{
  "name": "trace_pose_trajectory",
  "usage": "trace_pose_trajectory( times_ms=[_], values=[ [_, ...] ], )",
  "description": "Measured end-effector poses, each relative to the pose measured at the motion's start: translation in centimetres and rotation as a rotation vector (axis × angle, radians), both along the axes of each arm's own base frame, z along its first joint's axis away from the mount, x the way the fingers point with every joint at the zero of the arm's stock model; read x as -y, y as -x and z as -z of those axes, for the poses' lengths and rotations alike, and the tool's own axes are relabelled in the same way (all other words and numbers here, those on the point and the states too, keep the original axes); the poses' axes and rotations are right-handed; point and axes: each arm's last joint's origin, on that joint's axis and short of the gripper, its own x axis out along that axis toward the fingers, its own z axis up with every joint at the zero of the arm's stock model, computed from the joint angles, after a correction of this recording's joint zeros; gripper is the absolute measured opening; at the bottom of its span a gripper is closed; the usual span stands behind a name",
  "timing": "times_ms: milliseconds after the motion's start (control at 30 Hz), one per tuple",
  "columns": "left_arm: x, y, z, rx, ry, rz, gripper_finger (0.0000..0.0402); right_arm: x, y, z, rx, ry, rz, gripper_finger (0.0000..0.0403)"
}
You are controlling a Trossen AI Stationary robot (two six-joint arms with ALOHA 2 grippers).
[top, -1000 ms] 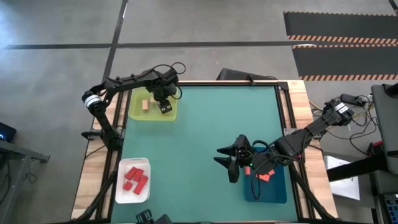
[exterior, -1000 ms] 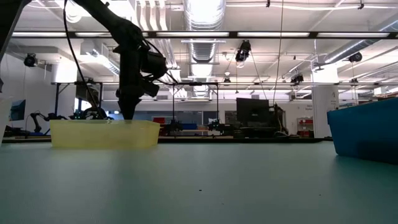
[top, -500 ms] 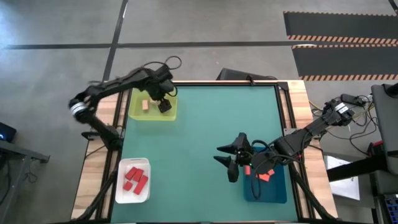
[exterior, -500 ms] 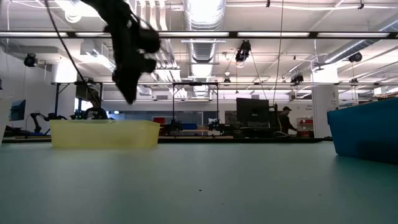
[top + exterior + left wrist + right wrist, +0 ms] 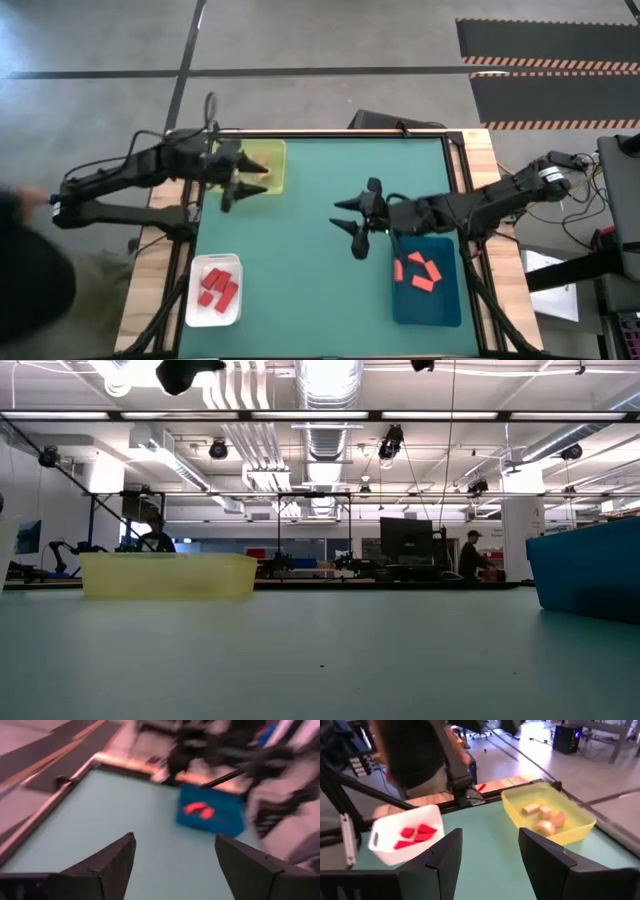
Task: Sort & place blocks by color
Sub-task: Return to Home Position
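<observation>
The red blocks (image 5: 217, 288) lie in the white tray (image 5: 196, 305) at the near left. Orange blocks (image 5: 418, 272) are in the blue tray (image 5: 428, 305) at the near right. In the right wrist view, tan blocks (image 5: 544, 816) rest on the floor of the yellow-green tray (image 5: 580, 827). My left gripper (image 5: 262, 177) is open and hangs high over that tray (image 5: 275, 155), nearly level, with nothing between its fingers (image 5: 175, 840). My right gripper (image 5: 337, 213) is open and empty above the table's middle, left of the blue tray (image 5: 490, 832).
A person stands off the table's left side (image 5: 30, 265) and shows behind the white tray in the right wrist view (image 5: 415, 755). Bare green table top (image 5: 300, 270) lies between the three trays. In the low view, the yellow-green tray (image 5: 165, 575) and blue tray (image 5: 590, 565) flank it.
My left gripper has risen out of the yellow-green tray and drawn back toward the table's left edge, tipping from pointing down to nearly level. My right gripper has moved a little toward the table's far left, off the blue tray, and rolled about its own line.
</observation>
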Motion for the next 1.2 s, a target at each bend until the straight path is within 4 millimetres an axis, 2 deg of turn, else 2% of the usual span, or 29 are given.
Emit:
trace_pose_trajectory(
  times_ms=[100,167,333,467,700,1033,1200],
  values=[
    [0.9,1.5,1.0,0.112,0.066,0.085,0.0230,2.2,-0.2,-0.1,-0.011,0.035,-0.007,0.0185],
    [1.3,2.2,2.6,0.150,0.113,0.136,0.0199,3.9,-0.2,0.0,-0.014,0.033,-0.006,0.0185],
    [1.8,3.5,7.1,0.219,0.161,0.216,0.0094,7.9,0.1,1.0,0.035,0.010,-0.022,0.0185],
    [2.3,4.3,10.5,0.259,0.159,0.306,0.0014,10.4,1.4,1.8,0.089,0.027,0.042,0.0185],
    [2.7,5.8,15.3,0.273,0.150,0.314,0.0003,12.8,5.2,3.4,0.245,0.017,0.086,0.0184],
    [3.2,7.7,18.2,0.435,0.074,0.338,0.0000,13.8,11.4,6.9,0.314,0.036,0.175,0.0184],
    [3.0,7.2,19.0,0.451,0.070,0.327,0.0000,13.0,14.4,8.2,0.347,0.095,0.171,0.0184]
  ],
)
